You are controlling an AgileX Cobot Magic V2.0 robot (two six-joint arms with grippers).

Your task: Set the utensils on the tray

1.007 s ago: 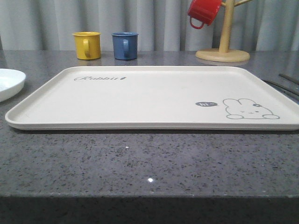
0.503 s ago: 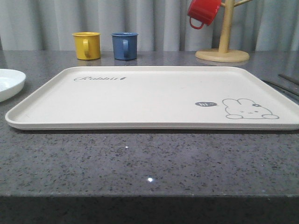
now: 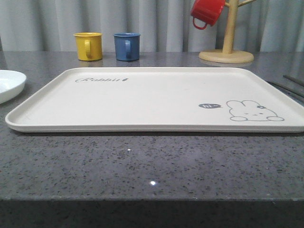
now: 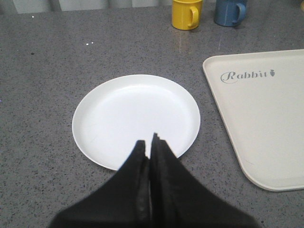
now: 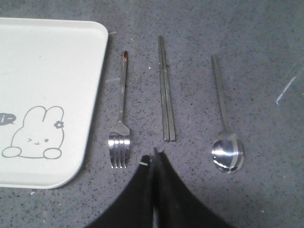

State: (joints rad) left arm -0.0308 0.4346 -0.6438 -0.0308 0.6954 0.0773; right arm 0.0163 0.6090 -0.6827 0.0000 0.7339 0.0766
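Note:
The cream tray [image 3: 156, 97] with the rabbit drawing lies bare in the middle of the grey counter. To its left rests the round white plate [image 4: 135, 118], its edge also in the front view [image 3: 9, 84]. My left gripper [image 4: 149, 141] hangs shut over the plate's near rim, holding nothing. Right of the tray [image 5: 42, 61] lie the fork [image 5: 121, 118], the pair of chopsticks [image 5: 166, 90] and the spoon [image 5: 224, 118], side by side. My right gripper [image 5: 152, 158] is shut and empty, just short of the chopsticks' near ends, between fork and spoon.
A yellow mug [image 3: 89, 46] and a blue mug [image 3: 127, 46] stand behind the tray. A wooden mug tree [image 3: 227, 47] with a red mug [image 3: 206, 12] hung on it is at the back right. The counter's front edge runs close below the tray.

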